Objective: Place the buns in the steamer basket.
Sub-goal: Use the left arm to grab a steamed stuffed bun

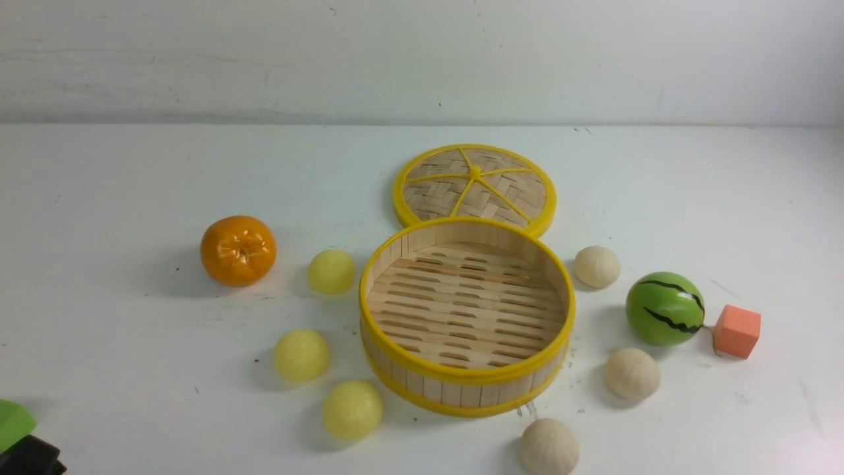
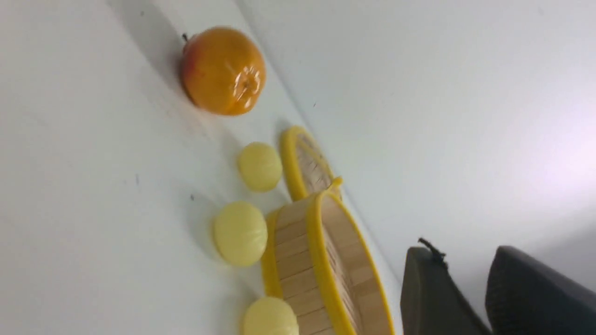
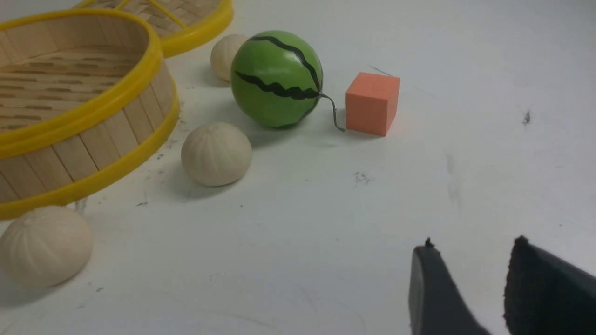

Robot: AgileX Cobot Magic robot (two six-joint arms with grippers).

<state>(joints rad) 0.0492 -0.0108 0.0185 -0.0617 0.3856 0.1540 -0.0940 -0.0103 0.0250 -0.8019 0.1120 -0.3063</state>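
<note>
The steamer basket stands empty at the table's middle. Three pale yellow buns lie on its left: one, one, one. Three cream buns lie on its right: one, one, one. My left gripper is open and empty, well back from the yellow buns and the basket. My right gripper is open and empty over bare table, back from the cream buns and the basket. Only a bit of the left arm shows in the front view.
The woven lid lies flat behind the basket, touching it. An orange tangerine sits at the far left. A green striped ball and an orange cube sit at the right, past the cream buns.
</note>
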